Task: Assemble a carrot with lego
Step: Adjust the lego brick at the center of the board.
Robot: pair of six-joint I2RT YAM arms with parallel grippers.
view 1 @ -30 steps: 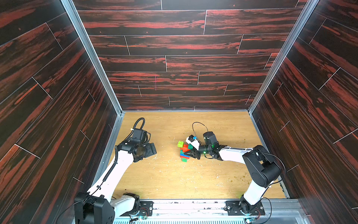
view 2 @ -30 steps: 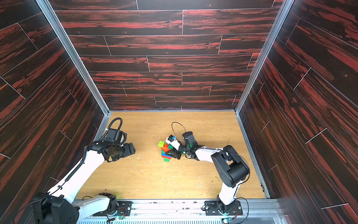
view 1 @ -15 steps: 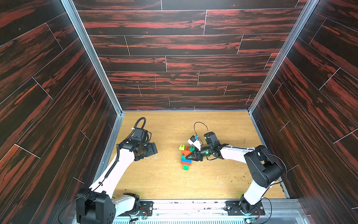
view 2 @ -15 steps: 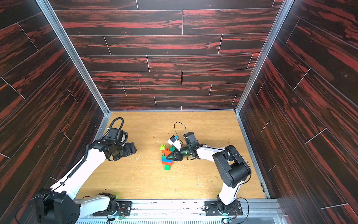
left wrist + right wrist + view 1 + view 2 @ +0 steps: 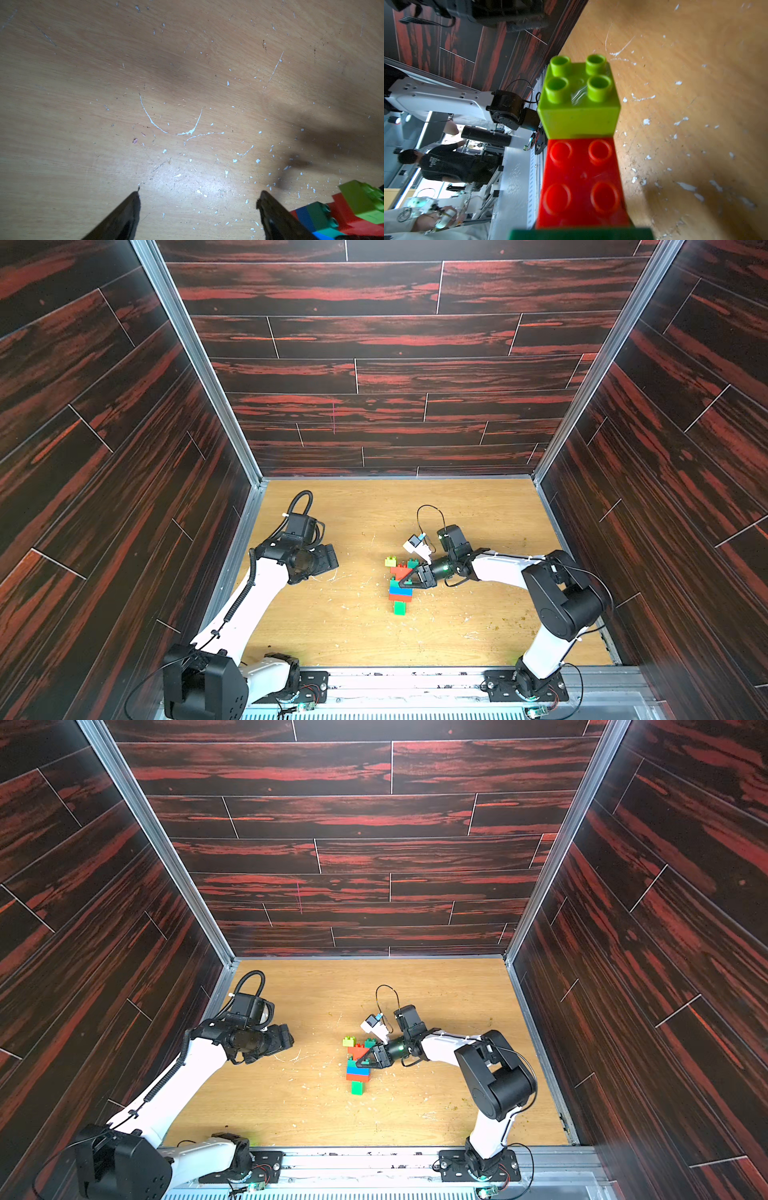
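Note:
The carrot point(image 5: 399, 587) is held above the wooden floor in both top views, a joined stack of lego. Its lime point(image 5: 390, 561) and dark green point(image 5: 412, 563) bricks are at the far end. Red, teal, blue and red bands follow, down to a small green tip point(image 5: 399, 608) pointing at the front rail. My right gripper point(image 5: 405, 581) reaches in from the right and is shut on the carrot's upper part. The right wrist view is filled by the lime brick point(image 5: 579, 104) and the red brick point(image 5: 583, 180); its fingers are hidden. My left gripper point(image 5: 328, 562) hangs open and holds nothing, left of the carrot point(image 5: 342, 212).
Dark wood-patterned walls point(image 5: 665, 489) close in the floor on three sides. A metal rail point(image 5: 415, 680) runs along the front, where both arm bases are bolted. White flecks and scratches point(image 5: 187, 133) mark the floor under the left gripper.
The right gripper has swung the carrot from a bunched-up pose to a lengthwise one, its green tip now toward the front. The left gripper has drifted slightly right, still open.

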